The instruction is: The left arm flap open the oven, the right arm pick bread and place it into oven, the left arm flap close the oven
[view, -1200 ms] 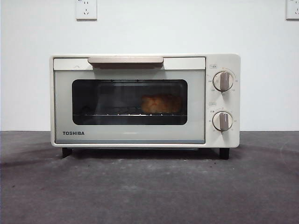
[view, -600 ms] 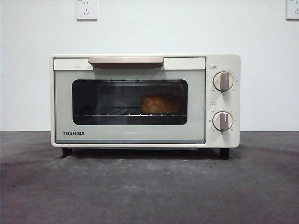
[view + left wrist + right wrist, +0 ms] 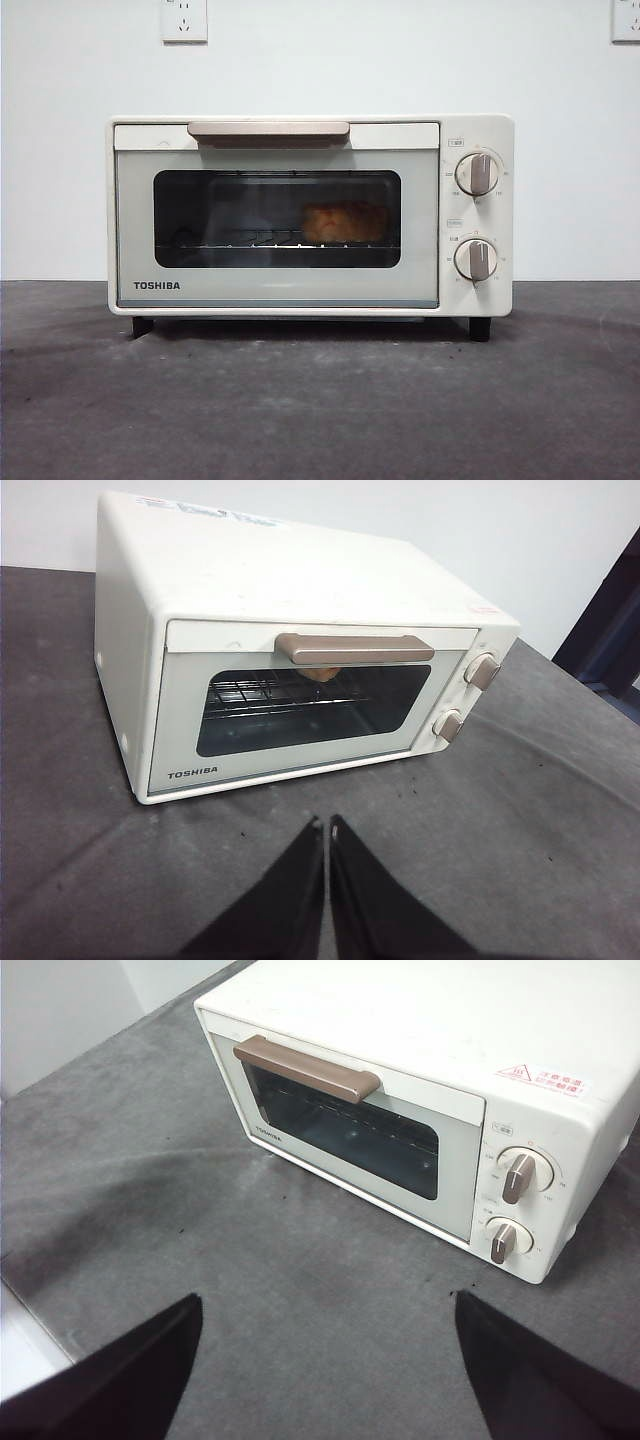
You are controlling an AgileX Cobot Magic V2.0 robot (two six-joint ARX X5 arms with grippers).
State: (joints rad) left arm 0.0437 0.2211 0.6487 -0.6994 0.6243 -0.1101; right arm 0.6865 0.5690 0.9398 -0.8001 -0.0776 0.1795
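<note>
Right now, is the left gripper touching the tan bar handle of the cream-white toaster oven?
Apart. In the left wrist view the left gripper sits shut, with bare grey tabletop between it and the oven; the handle lies beyond, untouched.

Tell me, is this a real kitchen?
Probably not; more likely a test room. The cream-white boxy toaster oven stands alone on a grey cloth-covered table before a bare white wall with sockets.

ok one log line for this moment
oven: door shut | bread: inside on rack | left gripper: shut, clear of oven | right gripper: open, clear of oven
</note>
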